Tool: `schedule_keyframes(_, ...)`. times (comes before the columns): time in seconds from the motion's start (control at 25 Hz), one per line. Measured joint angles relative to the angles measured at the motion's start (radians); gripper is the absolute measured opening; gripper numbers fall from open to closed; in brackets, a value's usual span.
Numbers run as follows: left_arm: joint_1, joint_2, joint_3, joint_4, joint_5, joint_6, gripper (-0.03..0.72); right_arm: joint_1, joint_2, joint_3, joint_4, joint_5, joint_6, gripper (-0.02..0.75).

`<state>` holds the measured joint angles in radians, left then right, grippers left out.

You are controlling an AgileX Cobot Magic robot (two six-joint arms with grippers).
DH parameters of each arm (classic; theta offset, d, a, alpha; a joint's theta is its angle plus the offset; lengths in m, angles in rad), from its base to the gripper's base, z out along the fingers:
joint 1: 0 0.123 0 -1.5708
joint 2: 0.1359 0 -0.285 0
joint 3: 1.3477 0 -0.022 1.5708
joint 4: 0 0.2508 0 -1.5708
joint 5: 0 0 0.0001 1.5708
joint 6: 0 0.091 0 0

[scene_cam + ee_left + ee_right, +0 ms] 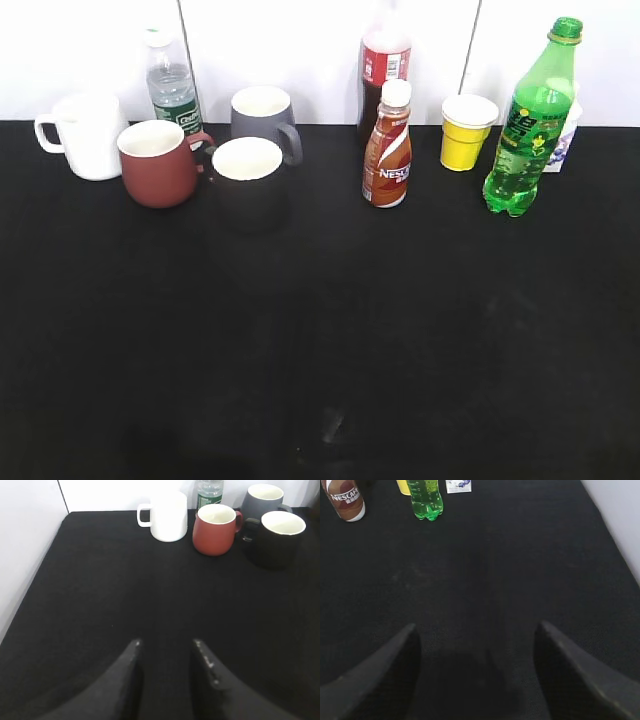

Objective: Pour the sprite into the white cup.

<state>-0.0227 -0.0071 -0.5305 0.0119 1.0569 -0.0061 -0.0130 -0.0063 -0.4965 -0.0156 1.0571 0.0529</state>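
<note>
Two things matter on this black worktop (320,350): the tall translucent green plastic sprite bottle (527,125) with its green cap, and the plain white ceramic cup (85,135) with a loop handle. The bottle stands upright at the far right of the row, just in front of a small white carton (565,140) and beside a small yellow cup (467,131). The white cup stands at the far left, handle turned outward, just beside a dark red mug (158,163); the two task items are well apart, with a black mug (248,180), a grey mug (263,115) and a brown Nescafe bottle (388,150) between them.

The right claw (477,645) hangs well above bare worktop, its jaws spread wide and holding nothing, with the bottle far ahead at upper left in its view. The left claw (165,652) is also empty, its jaws narrowly parted, facing the white cup across open cloth.

The bottle looks nearly full, so probably fairly heavy and top-tall; its thin walls would likely give under a hard squeeze and its surface looks smooth. A hold on the waist around the label seems safest. The cap appears still on, which would block pouring.
</note>
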Motion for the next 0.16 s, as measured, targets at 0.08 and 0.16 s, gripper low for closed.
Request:
schedule_keyframes(0.08, 0.0, 0.0, 0.0, 0.0, 0.0, 0.0, 0.241, 0.0, 0.0, 0.0, 0.0, 0.0, -0.001, 0.524)
schedule_keyframes(0.16, 0.0, 0.0, 0.0, 0.0, 0.0, 0.0, 0.24, 0.0, 0.0, 0.0, 0.0, 0.0, -0.001, 0.524)
